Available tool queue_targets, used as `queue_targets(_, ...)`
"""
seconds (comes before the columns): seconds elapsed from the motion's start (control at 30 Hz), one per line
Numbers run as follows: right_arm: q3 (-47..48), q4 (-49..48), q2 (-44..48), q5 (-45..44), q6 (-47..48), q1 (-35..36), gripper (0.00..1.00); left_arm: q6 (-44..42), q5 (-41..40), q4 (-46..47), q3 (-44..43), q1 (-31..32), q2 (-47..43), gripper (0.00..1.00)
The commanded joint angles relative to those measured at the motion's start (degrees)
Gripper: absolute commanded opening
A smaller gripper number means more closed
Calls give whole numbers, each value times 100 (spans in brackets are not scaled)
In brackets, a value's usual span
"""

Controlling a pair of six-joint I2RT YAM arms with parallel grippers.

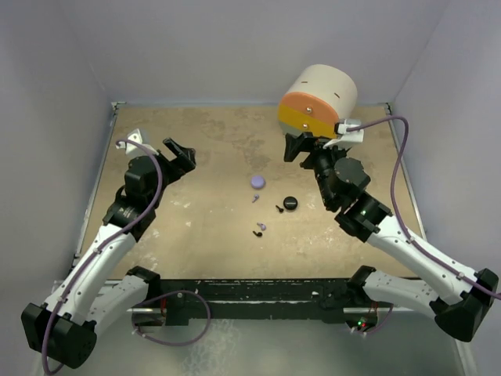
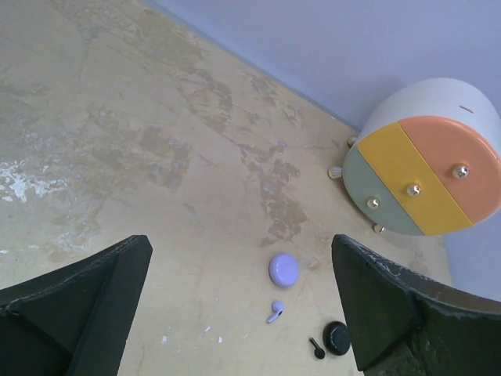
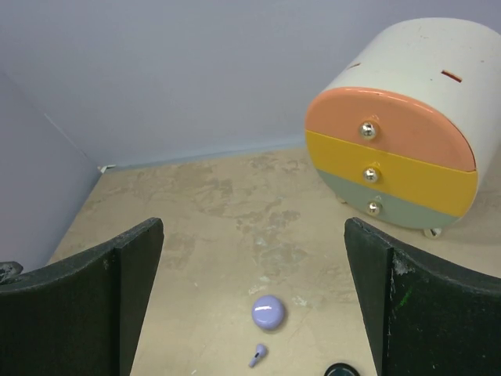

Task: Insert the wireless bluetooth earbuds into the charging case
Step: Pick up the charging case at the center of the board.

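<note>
left pincer [image 1: 182,156] spread, 10 o'clock, right pincer [image 1: 298,146] spread, 1 o'clock, earbuds [image 1: 259,229] loose mid-bench [image 1: 196,223], 6 o'clock of lavender case [image 1: 257,182]

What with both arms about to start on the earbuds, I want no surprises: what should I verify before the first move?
1. Left gripper open and empty: ok.
2. Right gripper open and empty: ok.
3. Lavender earbud and black earbud lying free on the table: ok.
4. Lavender puck and black puck open to receive them: no, both closed.
5. Second pair of earbuds, nearer the arms, uncovered: ok.
6. Drawer chest standing apart from the earbuds: ok.
</note>
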State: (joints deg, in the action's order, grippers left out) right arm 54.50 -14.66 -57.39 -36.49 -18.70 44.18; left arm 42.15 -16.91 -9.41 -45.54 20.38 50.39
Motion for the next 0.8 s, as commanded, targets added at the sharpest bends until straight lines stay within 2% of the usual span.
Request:
queue_targets(0.0, -124, -115, 340, 44, -87, -8, 100, -204, 130, 442, 54, 23, -41, 100)
queue_targets(0.1, -211, -331, 420, 87, 76, -8, 100, -147, 297, 498, 86, 19, -99, 100)
queue_targets(0.17, -132, -189, 415, 57, 86, -9, 100, 44, 124, 492, 172, 21, -136, 100)
queue_targets(0.3, -211, -524, 433, 28, 366, -15, 100, 119, -600, -570, -249, 19, 166, 100)
queue_targets(0.37, -190, -539, 358, 15, 406, -9, 100, 34, -700, -834, -418, 25, 310, 100)
queue_targets(0.77, -138, -395, 228, -3, 398, -11, 100, -470, -1202, -1039, -759, 30, 174, 100)
